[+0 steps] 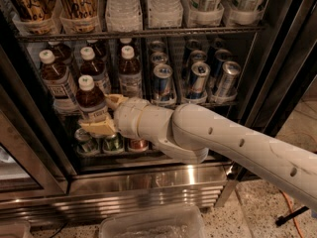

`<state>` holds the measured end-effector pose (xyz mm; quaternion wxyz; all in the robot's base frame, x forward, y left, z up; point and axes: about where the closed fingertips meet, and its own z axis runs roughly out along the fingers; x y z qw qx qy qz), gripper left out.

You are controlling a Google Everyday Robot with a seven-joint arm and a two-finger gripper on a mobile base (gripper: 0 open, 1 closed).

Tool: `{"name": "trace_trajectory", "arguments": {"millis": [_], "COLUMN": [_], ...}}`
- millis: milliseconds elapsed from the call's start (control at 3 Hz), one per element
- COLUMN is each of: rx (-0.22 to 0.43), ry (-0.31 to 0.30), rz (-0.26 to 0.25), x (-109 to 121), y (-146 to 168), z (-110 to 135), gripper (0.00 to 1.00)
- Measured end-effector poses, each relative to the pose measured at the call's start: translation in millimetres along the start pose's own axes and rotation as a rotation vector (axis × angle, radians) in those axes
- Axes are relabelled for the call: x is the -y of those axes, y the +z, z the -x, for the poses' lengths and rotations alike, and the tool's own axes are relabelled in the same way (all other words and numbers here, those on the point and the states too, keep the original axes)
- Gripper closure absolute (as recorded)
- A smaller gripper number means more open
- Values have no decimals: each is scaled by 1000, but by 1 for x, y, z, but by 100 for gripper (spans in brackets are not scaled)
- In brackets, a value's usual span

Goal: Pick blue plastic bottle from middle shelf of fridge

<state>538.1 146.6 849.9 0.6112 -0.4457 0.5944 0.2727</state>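
Clearly, the cream two-finger gripper is clamped on the small white-capped blue plastic bottle, which stands upright at the left front of the dark wire middle shelf in the black-framed fridge.

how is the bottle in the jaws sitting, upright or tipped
Roughly upright: the blue plastic bottle has its white cap on top. The gripper holds its label just in front of the middle shelf.
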Motion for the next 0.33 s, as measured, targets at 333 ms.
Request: {"name": "trace_trajectory", "arguments": {"millis": [333], "rx": [0], "ry": [0], "rz": [0], "x": [0], "y": [0], "z": [0], "gripper": [100]}}
